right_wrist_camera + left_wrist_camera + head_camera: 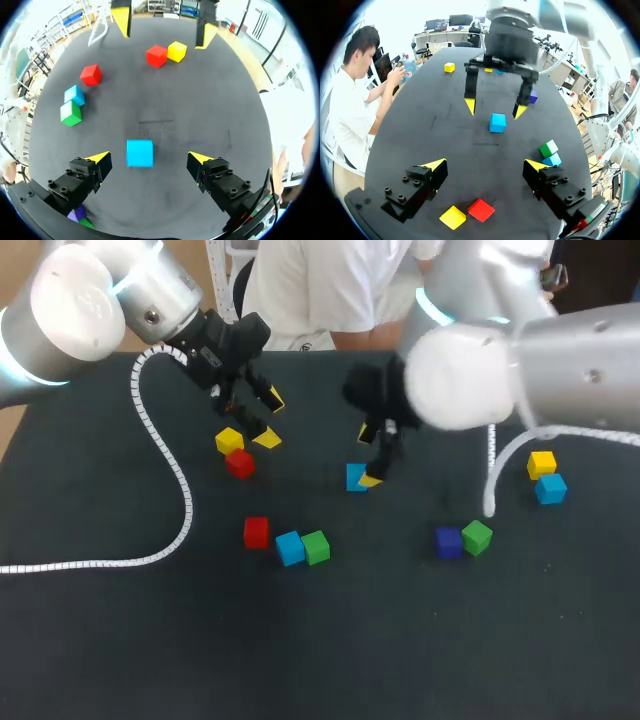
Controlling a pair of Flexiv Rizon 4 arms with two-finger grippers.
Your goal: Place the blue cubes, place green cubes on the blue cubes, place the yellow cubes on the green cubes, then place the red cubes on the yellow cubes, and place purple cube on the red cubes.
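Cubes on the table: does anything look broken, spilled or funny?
Nothing stands out. The cubes sit loose on the black table, alone or side by side. None is stacked yet and none looks broken. The white coiled cable lying across the table is just wiring, not a spill.

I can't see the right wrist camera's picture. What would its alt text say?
The right gripper hangs open over a black table, a light blue cube between its fingers, touching neither. Ahead, a red cube and yellow cube sit side by side near the left gripper.

Eleven coloured cubes (290, 548); scattered, unstacked
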